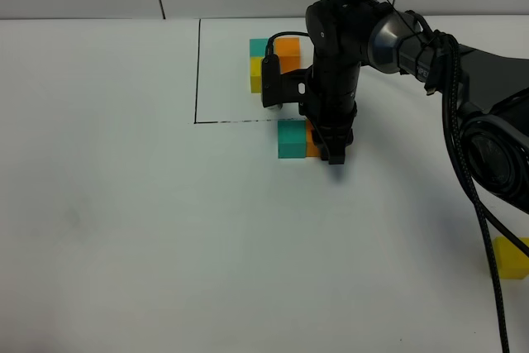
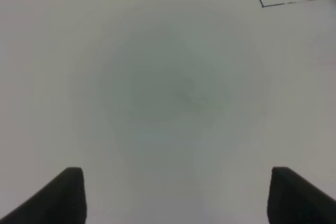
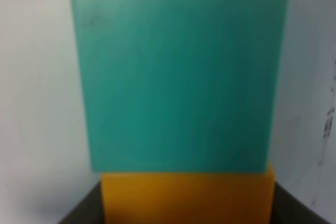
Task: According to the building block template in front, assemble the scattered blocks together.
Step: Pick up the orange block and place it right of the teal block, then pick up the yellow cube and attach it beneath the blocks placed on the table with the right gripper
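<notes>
Gripping: orange block (image 3: 186,200) is clamped by right gripper (image 1: 334,155), with teal block (image 1: 291,139) touching at its 9 o'clock and template (image 1: 275,59) at 12 o'clock.
Idle: left gripper (image 2: 176,171) is held open, empty.
Risk: seam is split if orange block is dragged on release.

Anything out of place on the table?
Yes: the loose yellow cube lies far off at the overhead view's right edge, away from the teal cube and orange cube touching just below the frame.
</notes>
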{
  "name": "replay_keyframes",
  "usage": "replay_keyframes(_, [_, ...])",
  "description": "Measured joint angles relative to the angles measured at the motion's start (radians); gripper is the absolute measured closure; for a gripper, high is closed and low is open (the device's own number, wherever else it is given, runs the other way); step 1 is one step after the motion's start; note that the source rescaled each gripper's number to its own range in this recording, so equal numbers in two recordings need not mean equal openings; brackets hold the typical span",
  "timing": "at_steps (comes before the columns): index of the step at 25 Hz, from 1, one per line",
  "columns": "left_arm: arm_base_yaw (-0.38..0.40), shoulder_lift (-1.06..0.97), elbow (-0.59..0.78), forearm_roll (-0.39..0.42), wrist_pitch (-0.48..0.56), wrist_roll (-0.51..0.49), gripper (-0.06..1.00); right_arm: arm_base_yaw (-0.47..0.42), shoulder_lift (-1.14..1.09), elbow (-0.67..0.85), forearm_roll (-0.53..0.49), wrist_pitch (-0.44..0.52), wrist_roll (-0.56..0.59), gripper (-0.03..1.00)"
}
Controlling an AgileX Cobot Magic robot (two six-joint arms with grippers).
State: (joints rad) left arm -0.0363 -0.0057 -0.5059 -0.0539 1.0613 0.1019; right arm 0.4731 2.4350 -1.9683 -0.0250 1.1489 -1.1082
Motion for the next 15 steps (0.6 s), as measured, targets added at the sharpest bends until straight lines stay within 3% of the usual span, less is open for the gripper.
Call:
replay_keyframes(12, [0.0, 0.0, 0.0, 0.0, 0.0, 0.0, 0.32, 0.0, 0.0, 0.0, 0.0, 0.006, -0.06, 0.95])
replay_keyframes(15, [0.0, 0.0, 0.0, 0.0, 0.0, 0.0, 0.32, 0.0, -0.005, 0.0, 0.003, 0.003, -0.061, 0.88])
